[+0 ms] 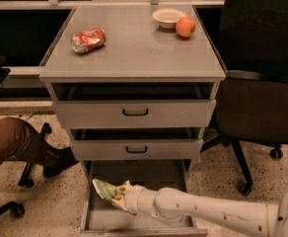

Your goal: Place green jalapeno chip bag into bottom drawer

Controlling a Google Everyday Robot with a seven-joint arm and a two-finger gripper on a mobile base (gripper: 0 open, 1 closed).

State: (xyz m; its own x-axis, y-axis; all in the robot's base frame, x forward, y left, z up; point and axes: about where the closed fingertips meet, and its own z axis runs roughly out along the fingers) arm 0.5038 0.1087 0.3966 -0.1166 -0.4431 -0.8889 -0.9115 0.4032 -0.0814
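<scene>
We saw the green jalapeno chip bag (pixel 103 187), crumpled and light green with white patches, pinched in the gripper (pixel 119 198) over the left side of the bottom drawer (pixel 149 174). That drawer, lowest of three, stood pulled open, a plain grey tray.
</scene>
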